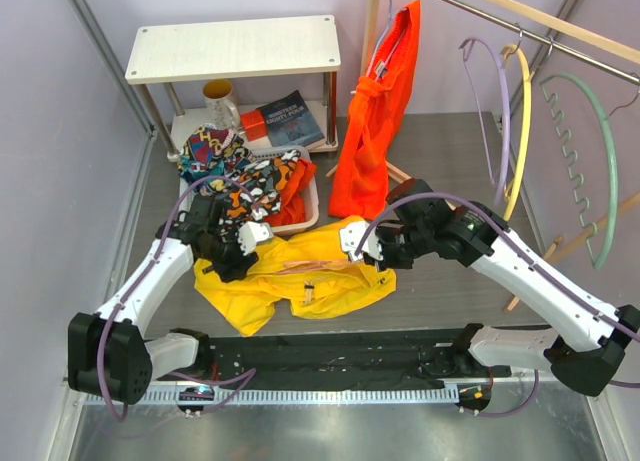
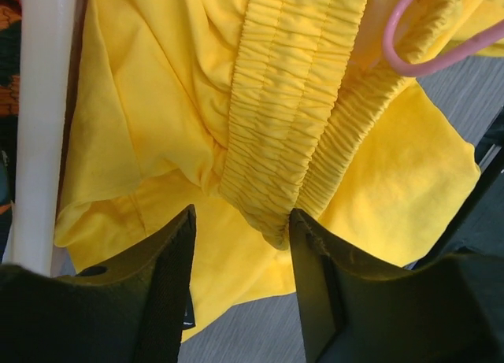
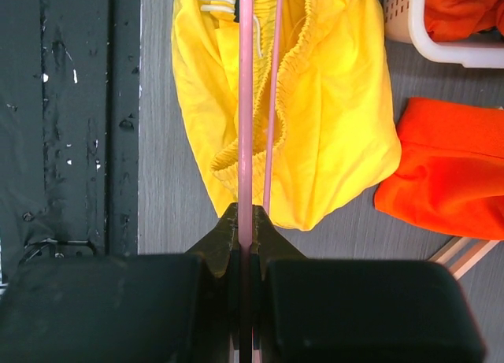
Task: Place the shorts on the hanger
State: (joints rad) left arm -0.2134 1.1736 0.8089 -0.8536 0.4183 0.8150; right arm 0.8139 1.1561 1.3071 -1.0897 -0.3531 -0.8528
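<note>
The yellow shorts (image 1: 300, 276) lie crumpled on the table between my two grippers. The thin pink hanger (image 3: 246, 103) runs through the waistband opening, and its rounded end shows in the left wrist view (image 2: 417, 60). My right gripper (image 3: 246, 217) is shut on the hanger's rod at the shorts' right edge (image 1: 365, 246). My left gripper (image 2: 240, 229) is open at the shorts' left side (image 1: 235, 246). The gathered elastic waistband (image 2: 276, 127) hangs between its fingers, which stand apart. The white drawstring (image 3: 216, 1) shows by the hanger.
A white basket (image 1: 310, 216) with patterned cloth (image 1: 235, 171) stands just behind the shorts. An orange garment (image 1: 385, 111) hangs behind my right gripper. Lilac (image 1: 500, 111), yellow (image 1: 523, 121) and green (image 1: 605, 161) hangers hang on the right rail. A black mat (image 1: 330, 356) lies along the near edge.
</note>
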